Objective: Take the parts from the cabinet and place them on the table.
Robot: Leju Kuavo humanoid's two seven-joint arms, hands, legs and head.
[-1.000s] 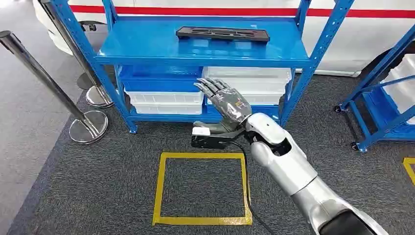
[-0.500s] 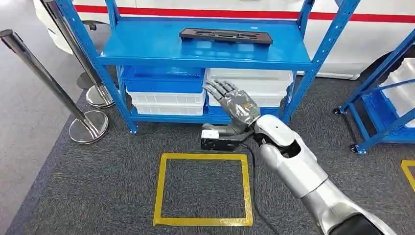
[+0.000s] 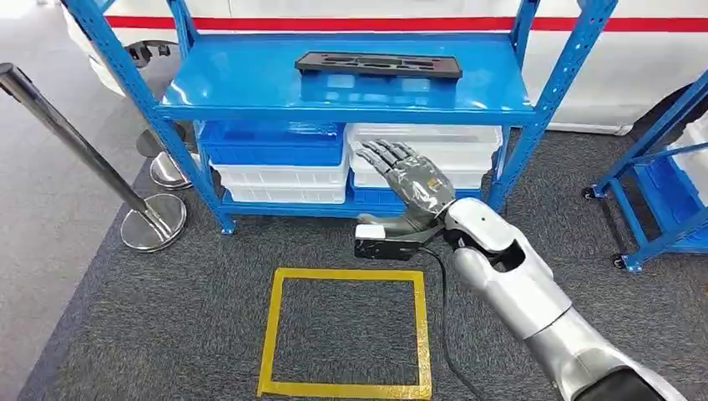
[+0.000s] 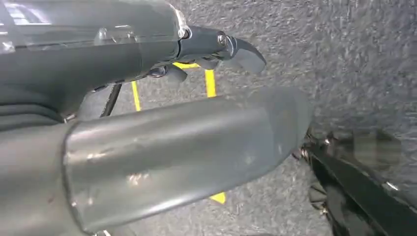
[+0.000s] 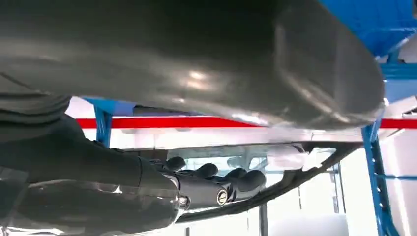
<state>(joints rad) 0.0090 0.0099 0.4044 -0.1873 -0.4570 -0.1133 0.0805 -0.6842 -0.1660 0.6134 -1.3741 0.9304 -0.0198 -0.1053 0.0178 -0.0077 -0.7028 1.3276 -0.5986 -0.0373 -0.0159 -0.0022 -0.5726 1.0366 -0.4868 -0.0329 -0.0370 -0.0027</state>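
1. Part [image 3: 377, 64]: dark, flat, lies on the rack's [image 3: 250, 83] top shelf, toward the back.
2. Right hand [image 3: 412, 188]: fingers spread, empty, raised before the lower bins [image 3: 434, 146]; part sits above and beyond the fingertips, well apart.
3. Left hand [image 4: 147, 98]: hangs over carpet; finger state cannot be told.

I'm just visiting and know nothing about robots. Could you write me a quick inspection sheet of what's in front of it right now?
Surface: blue shelf rack, top shelf bare around the part.
Job's things: black flat part lying on the top shelf, untouched.
Clutter: blue and white bins stacked on the lower shelf.
Hands: right hand raised before the rack, fingers spread, holding nothing; left hand hangs over the carpet, grip unclear.
Cables: black cable along the right arm.
Surroundings: yellow tape square, steel stanchion, second blue rack.
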